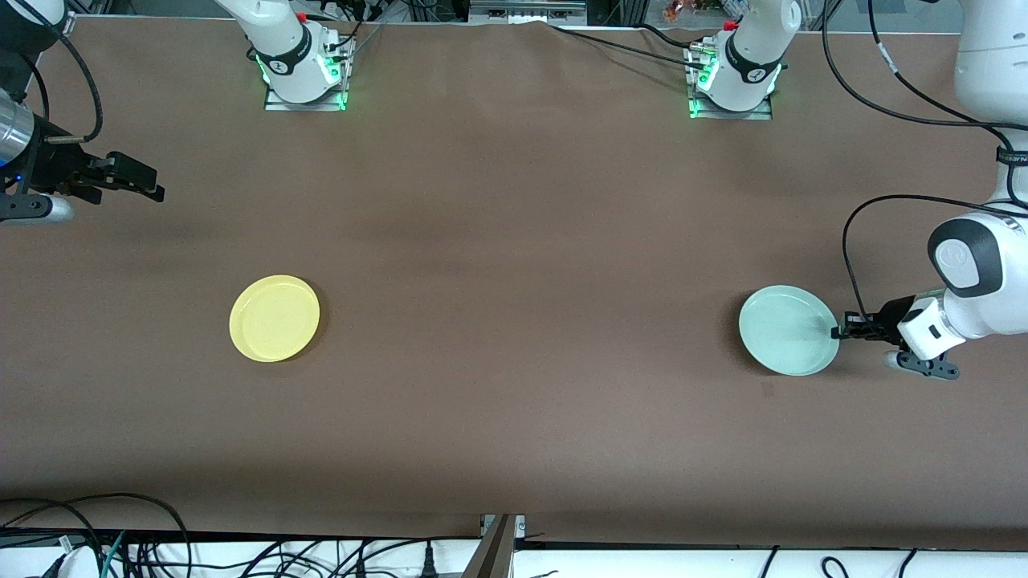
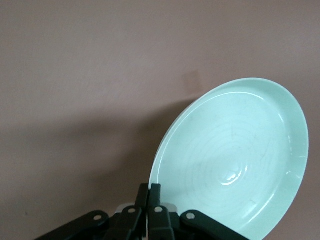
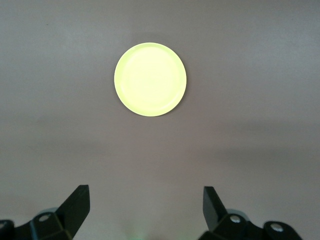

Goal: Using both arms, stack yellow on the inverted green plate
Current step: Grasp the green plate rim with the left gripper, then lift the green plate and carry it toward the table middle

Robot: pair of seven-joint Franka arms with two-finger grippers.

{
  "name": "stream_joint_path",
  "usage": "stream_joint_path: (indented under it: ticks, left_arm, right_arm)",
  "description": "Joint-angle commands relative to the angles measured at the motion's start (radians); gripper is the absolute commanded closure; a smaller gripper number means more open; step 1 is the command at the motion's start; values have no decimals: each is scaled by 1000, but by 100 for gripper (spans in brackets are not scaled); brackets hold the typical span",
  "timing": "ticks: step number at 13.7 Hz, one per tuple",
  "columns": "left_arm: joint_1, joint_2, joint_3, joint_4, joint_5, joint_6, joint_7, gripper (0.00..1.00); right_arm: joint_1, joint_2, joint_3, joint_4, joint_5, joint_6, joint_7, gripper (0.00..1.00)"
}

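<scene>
Green plate [image 2: 235,160] rim cut off by frame edge.

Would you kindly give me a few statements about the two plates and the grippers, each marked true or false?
1. The left gripper is shut on the rim of the green plate. True.
2. The yellow plate is stacked on the green plate. False: it lies alone toward the right arm's end of the table.
3. The right gripper is open and holds nothing. True.
4. The green plate is upside down. False: its hollow side faces up.
</scene>
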Motion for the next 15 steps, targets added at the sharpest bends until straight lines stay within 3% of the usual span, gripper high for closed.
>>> stream_joint_path:
  ticks: [1, 3, 5, 12, 15]
  left_arm:
    - [-76, -31, 8, 37, 25, -10, 8, 100]
    - [-143, -30, 9, 83, 30, -5, 2, 100]
    - [-231, -20, 9, 141, 117, 1, -65, 100]
    - [-570, 22, 17, 273, 653, 7, -536, 100]
    - [-691, 69, 15, 292, 963, 7, -720, 100]
  right_arm:
    - [-4, -2, 5, 12, 16, -16, 15, 0]
    - [-4, -2, 3, 13, 16, -16, 15, 0]
    - [-4, -2, 3, 13, 16, -16, 14, 0]
    - [-4, -2, 3, 13, 15, -16, 14, 0]
    - [-4, -2, 3, 12, 16, -16, 14, 0]
